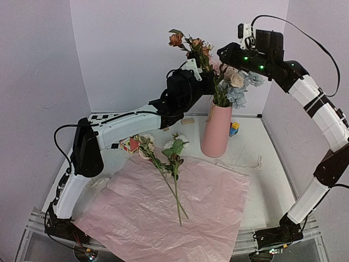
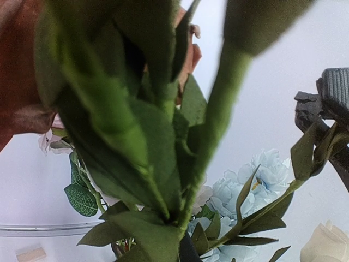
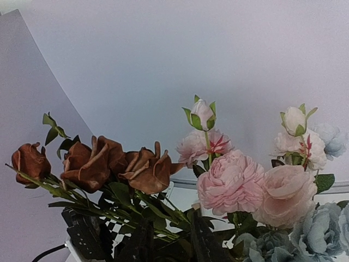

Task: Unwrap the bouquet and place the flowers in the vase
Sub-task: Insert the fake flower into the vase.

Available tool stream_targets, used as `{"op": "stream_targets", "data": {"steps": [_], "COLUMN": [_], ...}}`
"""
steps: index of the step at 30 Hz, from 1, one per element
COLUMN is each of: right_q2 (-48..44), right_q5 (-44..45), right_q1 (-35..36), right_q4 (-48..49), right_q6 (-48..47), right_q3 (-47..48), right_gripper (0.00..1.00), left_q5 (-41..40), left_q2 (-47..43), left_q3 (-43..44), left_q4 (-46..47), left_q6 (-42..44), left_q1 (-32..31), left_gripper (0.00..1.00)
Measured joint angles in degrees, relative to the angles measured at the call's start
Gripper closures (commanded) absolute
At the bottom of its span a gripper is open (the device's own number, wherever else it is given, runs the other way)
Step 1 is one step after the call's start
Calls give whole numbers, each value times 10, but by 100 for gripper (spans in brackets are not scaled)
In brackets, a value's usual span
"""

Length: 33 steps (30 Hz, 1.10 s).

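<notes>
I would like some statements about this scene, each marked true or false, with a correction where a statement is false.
1. The vase stands upright on the table. True.
2. The vase is empty. False: pink and blue flowers stand in it.
3. Some loose flowers lie partly on the pink paper. True.
4. The pink paper is wrapped around a bouquet. False: it lies spread flat on the table.
5. The left fingers are open. False: they are shut on the stems of the rusty brown flowers.
</notes>
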Motion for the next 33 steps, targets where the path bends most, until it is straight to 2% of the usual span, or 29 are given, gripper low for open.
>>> {"op": "stream_targets", "data": {"steps": [13,33], "right_q2": [4,4], "right_q5": [-53,-51], "right_q1": [0,-2], "right_q4": [32,46], "right_q6": [-3,-13], "right_q3": [5,-14], "right_gripper": [79,80], "left_q5": [16,25], "left_q2": [2,25], "left_q3": [26,33], "left_q4": [5,20], "left_q6": [-2,-23], "left_q1": [0,0], "left_gripper": [97,97]}}
